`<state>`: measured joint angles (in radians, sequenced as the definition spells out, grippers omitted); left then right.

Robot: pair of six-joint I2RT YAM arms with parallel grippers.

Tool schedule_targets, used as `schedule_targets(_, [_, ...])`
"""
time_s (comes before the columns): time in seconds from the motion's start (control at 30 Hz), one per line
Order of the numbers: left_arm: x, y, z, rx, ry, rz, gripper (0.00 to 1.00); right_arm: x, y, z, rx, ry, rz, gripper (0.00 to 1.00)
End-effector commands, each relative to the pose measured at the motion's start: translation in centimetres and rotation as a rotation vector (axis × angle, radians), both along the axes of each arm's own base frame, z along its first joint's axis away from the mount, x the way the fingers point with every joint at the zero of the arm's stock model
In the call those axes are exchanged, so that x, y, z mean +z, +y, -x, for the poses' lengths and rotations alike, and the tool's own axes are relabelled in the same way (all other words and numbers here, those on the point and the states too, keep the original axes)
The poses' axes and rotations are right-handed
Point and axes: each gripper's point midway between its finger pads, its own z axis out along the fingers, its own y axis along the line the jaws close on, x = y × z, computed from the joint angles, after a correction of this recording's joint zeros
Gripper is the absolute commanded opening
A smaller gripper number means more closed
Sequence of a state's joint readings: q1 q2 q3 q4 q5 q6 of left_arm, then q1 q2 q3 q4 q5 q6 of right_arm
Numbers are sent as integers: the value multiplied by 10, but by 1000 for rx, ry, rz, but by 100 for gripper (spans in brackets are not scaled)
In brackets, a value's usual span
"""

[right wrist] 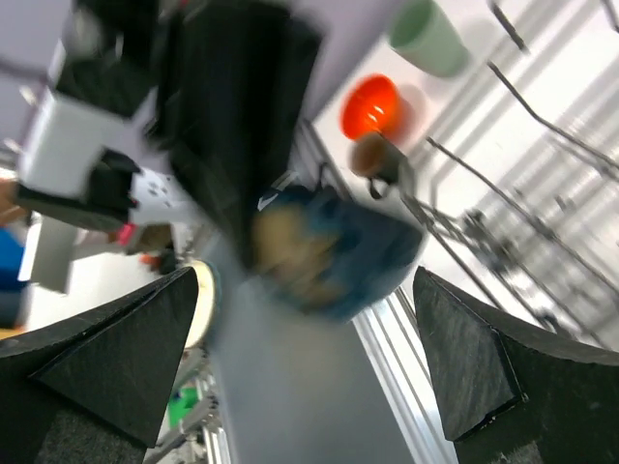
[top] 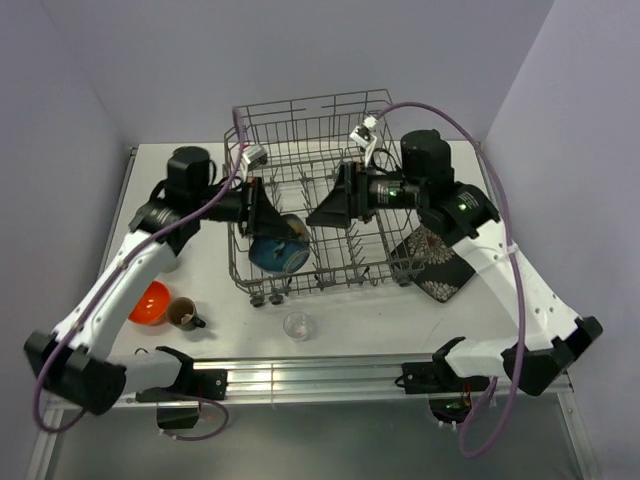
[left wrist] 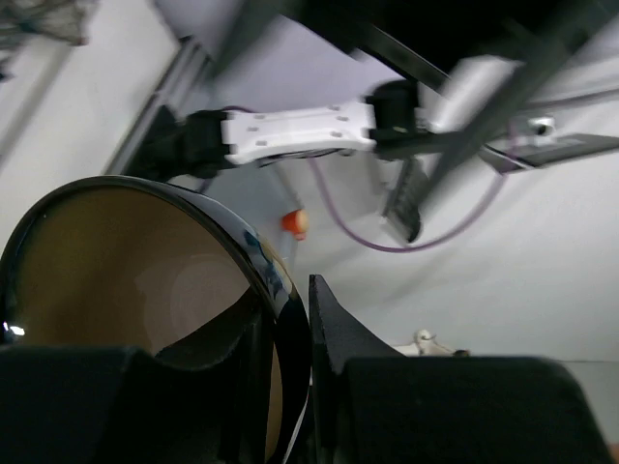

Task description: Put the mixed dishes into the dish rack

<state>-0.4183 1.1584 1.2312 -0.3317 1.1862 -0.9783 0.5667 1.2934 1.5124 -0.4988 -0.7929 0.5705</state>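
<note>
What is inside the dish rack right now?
Nothing shows in the dish rack; the blue bowl is in the air above its front left, its rim pinched by the left gripper. The open right gripper and both wrists cover part of its floor.

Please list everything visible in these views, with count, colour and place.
dish rack: one, grey wire, table centre
blue bowl: one, blue, above rack's front left
square plate: one, black, right of rack
orange bowl: one, orange, table front left
mug: one, dark brown, beside orange bowl
glass: one, clear, before rack
cup: one, pale green, near orange bowl
table: one, white
left gripper: black, pinching blue bowl's rim
right gripper: black, open, facing blue bowl
</note>
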Motion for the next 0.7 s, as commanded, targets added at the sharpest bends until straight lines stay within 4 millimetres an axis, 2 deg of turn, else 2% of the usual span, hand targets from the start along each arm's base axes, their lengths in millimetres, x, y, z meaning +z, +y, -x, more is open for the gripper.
schedule_targets(0.0, [-17, -12, -28, -20, -154, -68, 0, -12, -38, 21, -82, -66, 134, 100])
schedule_targets(0.03, [-20, -15, -37, -13, -165, -84, 0, -20, -42, 22, -97, -50, 145, 100])
schedule_targets(0.07, [-24, -19, -43, -25, -164, -85, 0, -16, -48, 28, -117, -48, 132, 100])
schedule_targets(0.1, [-38, -25, -55, -30, -145, -98, 0, -18, -51, 28, -143, -42, 135, 100])
schedule_targets(0.17, [-50, -29, -64, -48, -153, -102, 0, -17, -63, 29, -221, -45, 131, 100])
schedule_targets(0.2, [-63, -31, -71, -63, -153, -113, 0, -16, -65, 30, -234, -53, 129, 100])
schedule_targets(0.3, [-77, -33, -86, -86, -177, -113, 0, -24, -77, 30, -287, -51, 165, 100])
schedule_targets(0.37, [-77, -31, -88, -122, -177, -90, 0, -34, -84, 28, -309, -22, 211, 100])
schedule_targets(0.47, [-92, -29, -99, -188, -208, -60, 0, -44, -93, 30, -321, 2, 241, 100])
schedule_targets(0.53, [-98, -25, -104, -208, -203, -62, 0, -46, -97, 30, -331, 7, 249, 100])
schedule_targets(0.57, [-94, -21, -103, -221, -161, -59, 0, -49, -100, 30, -338, 16, 256, 100])
schedule_targets(0.6, [-105, -21, -112, -242, -190, -36, 0, -49, -101, 31, -341, 18, 258, 100])
schedule_targets(0.67, [-107, -21, -121, -229, -135, -18, 0, -49, -105, 31, -348, 17, 265, 100])
